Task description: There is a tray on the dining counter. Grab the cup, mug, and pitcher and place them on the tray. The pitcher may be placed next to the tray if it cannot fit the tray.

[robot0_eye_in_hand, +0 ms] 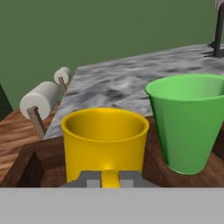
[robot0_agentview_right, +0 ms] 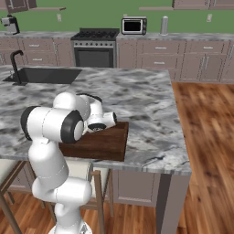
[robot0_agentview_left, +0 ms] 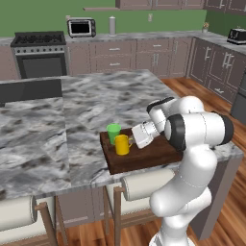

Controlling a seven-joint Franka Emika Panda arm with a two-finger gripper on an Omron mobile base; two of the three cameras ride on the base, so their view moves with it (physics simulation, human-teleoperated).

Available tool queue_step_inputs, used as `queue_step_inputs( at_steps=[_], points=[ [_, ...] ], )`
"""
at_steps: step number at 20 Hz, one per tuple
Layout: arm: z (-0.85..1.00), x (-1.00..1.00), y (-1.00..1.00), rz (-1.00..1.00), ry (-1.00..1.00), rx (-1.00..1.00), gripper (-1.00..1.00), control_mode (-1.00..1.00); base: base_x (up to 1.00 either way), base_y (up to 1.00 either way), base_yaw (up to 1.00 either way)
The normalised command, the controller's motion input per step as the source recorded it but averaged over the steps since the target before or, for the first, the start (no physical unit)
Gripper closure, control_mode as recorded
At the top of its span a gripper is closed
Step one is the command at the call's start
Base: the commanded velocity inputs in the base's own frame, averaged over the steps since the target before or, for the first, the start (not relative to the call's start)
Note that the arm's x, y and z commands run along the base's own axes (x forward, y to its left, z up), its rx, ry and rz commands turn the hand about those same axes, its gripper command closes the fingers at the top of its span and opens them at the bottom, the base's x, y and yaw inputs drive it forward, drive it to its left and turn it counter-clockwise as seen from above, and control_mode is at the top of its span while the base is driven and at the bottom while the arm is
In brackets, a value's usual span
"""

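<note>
Two vessels stand in the tray point(robot0_agentview_left: 144, 157) ahead of the claw point(robot0_eye_in_hand: 110, 178); claw clamped on the mug point(robot0_eye_in_hand: 105, 142) handle; cup point(robot0_eye_in_hand: 189, 122) just right of the mug, beyond the fingers.

the worktop point(robot0_agentview_left: 96, 101) is grey-and-white veined marble, polished smooth. on it, the tray point(robot0_agentview_left: 144, 156) is dark brown wood with a matt finish. on the tray, the mug point(robot0_eye_in_hand: 105, 142) is plain yellow, smooth and faintly glossy like plastic or glazed ceramic; the cup point(robot0_eye_in_hand: 190, 120) beside the mug has the same smooth look in green. below the worktop, stools point(robot0_agentview_left: 144, 185) have pale wooden legs and matt cream cushions.
</note>
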Motion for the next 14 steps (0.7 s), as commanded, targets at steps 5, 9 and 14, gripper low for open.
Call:
queue_step_inputs(
  at_steps=[5, 9, 14],
  points=[
    [0.00, 0.00, 0.00, 0.00, 0.00, 0.00, 1.00, -1.00, 0.00, 0.00, 0.00],
    [0.00, 0.00, 0.00, 0.00, 0.00, 0.00, -1.00, -1.00, 0.00, 0.00, 0.00],
    [0.00, 0.00, 0.00, 0.00, 0.00, 0.00, -1.00, -1.00, 0.00, 0.00, 0.00]
  ],
)
